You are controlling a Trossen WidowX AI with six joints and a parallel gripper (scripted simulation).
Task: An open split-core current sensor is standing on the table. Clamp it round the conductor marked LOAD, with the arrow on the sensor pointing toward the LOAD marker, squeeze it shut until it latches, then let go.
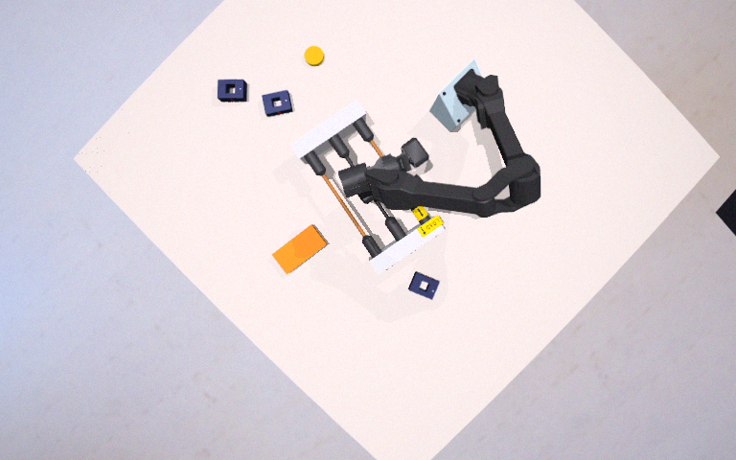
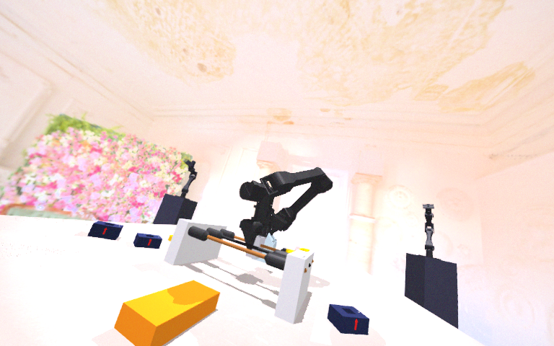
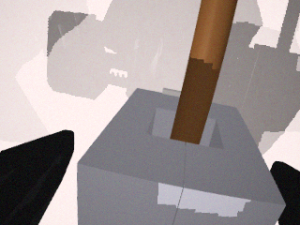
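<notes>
The sensor (image 3: 117, 206) shows grey in the wrist view. It sits round a copper conductor (image 3: 213, 28) (image 1: 376, 149), which passes through its square window. Its halves meet at a thin seam. The arrow on it is not visible, and the latch cannot be made out. The conductor runs to the yellow LOAD marker (image 1: 430, 225) on the white end block. My gripper (image 3: 175, 157) is open, with one black finger standing clear of the left side and the other by the right side. In the top view the arm hides the sensor and fingers.
Two other conductors, one copper (image 1: 343, 206) (image 2: 236, 246) and one black, run beside this one between white end blocks (image 1: 329, 129) (image 1: 406, 250). Three dark blue closed sensors (image 1: 232, 90) (image 1: 277, 103) (image 1: 424, 285), an orange block (image 1: 299, 248) and a yellow disc (image 1: 313, 56) lie around the rack.
</notes>
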